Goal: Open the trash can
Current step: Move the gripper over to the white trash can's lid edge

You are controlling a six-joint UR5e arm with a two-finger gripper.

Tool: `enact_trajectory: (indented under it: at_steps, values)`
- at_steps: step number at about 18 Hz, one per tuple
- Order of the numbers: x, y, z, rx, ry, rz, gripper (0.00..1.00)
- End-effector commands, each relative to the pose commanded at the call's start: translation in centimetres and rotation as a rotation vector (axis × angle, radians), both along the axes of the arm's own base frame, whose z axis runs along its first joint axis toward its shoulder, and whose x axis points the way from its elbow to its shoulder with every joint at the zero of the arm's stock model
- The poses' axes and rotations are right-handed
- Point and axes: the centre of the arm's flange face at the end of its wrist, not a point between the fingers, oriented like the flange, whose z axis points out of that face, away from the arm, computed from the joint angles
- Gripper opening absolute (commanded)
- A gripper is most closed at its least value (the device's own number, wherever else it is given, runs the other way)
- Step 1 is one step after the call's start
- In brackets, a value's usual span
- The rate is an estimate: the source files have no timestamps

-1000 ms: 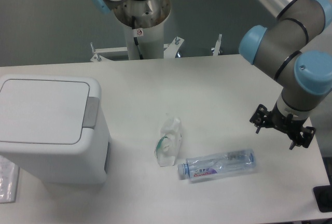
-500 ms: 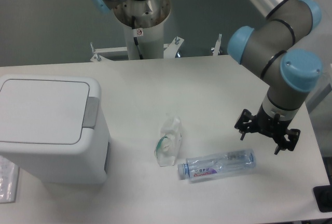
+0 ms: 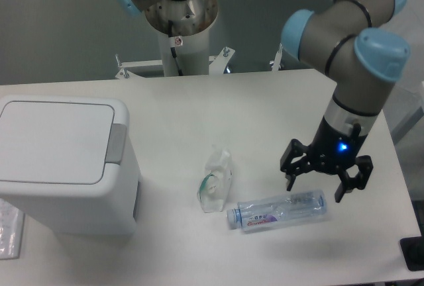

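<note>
The trash can [image 3: 63, 163] is a large white boxy bin at the left of the table, its flat lid down and a grey push tab [image 3: 117, 143] on the lid's right edge. My gripper [image 3: 315, 189] hangs open at the right, fingers pointing down, far from the bin. It hovers well above the right end of a clear plastic bottle [image 3: 278, 210] lying on its side. Nothing is between the fingers.
A crumpled clear plastic piece [image 3: 215, 180] lies between the bin and the bottle. A clear wrapper [image 3: 10, 230] sits at the table's front left corner beside the bin. The robot's base column [image 3: 179, 28] stands behind the table [image 3: 218, 107].
The arm has swung leftward and toward the table's front, bringing the gripper from near the right edge to above the bottle's right end. The bin, bottle and crumpled plastic have not moved.
</note>
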Motion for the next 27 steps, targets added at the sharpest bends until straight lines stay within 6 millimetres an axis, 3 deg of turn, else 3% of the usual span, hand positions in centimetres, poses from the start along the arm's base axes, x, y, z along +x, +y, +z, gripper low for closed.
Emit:
enact_trajectory:
  at_steps: [7, 9, 15, 19, 27]
  values:
    - [10.3, 3.4, 5.6, 0.060, -0.069, -0.017, 1.00]
    - [12.3, 3.4, 6.9, 0.061, -0.104, 0.008, 1.00]
    - [13.8, 4.3, 7.1, 0.066, -0.165, 0.034, 1.00]
    - [16.4, 4.1, 3.7, 0.015, -0.198, 0.015, 1.00]
    - [17.5, 3.3, 3.5, 0.003, -0.203, 0.016, 1.00]
